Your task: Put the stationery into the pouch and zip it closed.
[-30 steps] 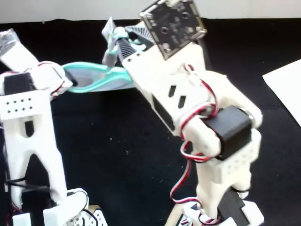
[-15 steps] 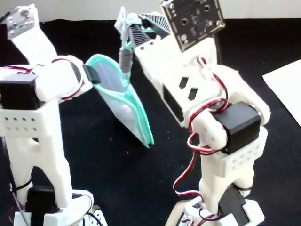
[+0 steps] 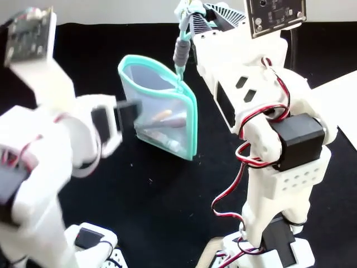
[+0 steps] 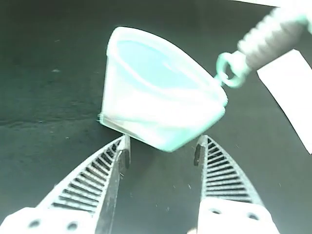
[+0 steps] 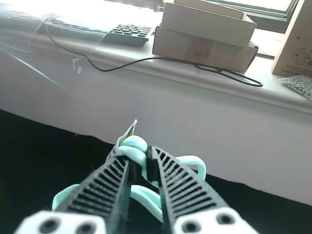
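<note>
**Item: teal pouch, suspended, mouth agape**

**Location.** The pouch (image 3: 162, 111) hangs tilted above the black surface (image 3: 167, 212), between the two arms. It is carried by its grey corded pull (image 3: 181, 51). The stationery (image 3: 167, 120) lies inside, low against the clear wall.

**Holders.** The right end effector (image 5: 140, 155) is clamped on the teal loop of the pull. The left end effector (image 4: 162, 148) is spread apart, with the pouch just beyond its tips and apparently not gripped.

**Hazards.**
- The load hangs by the cord alone, so a slip in the right clamp would probably drop it.
- The rim looks unzipped, and further tilt could spill the contents.
- With the body unheld, drawing the pull would likely drag the pouch rather than close it.

**View notes.**
- High view: the contents and the way the pouch hangs.
- Left wrist view: the gap at the tips.
- Right wrist view: the clamp on the loop.
</note>
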